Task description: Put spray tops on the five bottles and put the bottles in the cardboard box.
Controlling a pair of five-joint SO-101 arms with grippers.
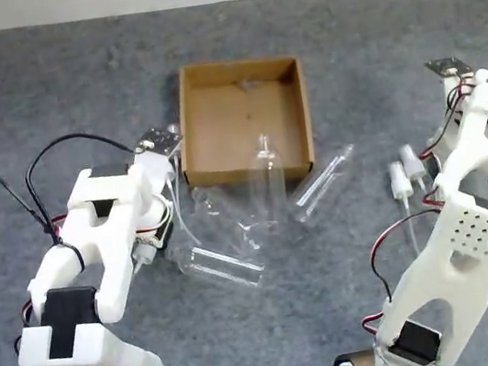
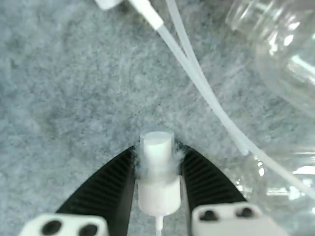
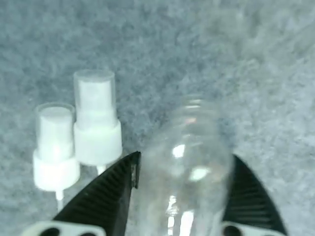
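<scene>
The left gripper (image 2: 158, 152) is clamped on a spray top (image 2: 158, 184), cap end outward and dip tube back toward the wrist. The right gripper (image 3: 184, 160) grips a clear bottle (image 3: 184, 196), neck pointing outward. The two are well apart across the tabletop (image 1: 337, 298), and the cardboard box (image 1: 217, 131) lies beyond them.

Clear bottle (image 3: 189, 167), base beyond frame

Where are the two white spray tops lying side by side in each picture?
High view: spray-top pair right of the cardboard box.
Left wrist view: a different spray top, in the left gripper.
Right wrist view: pair beside a clear bottle.
Shared landmark: grey carpet.
</scene>
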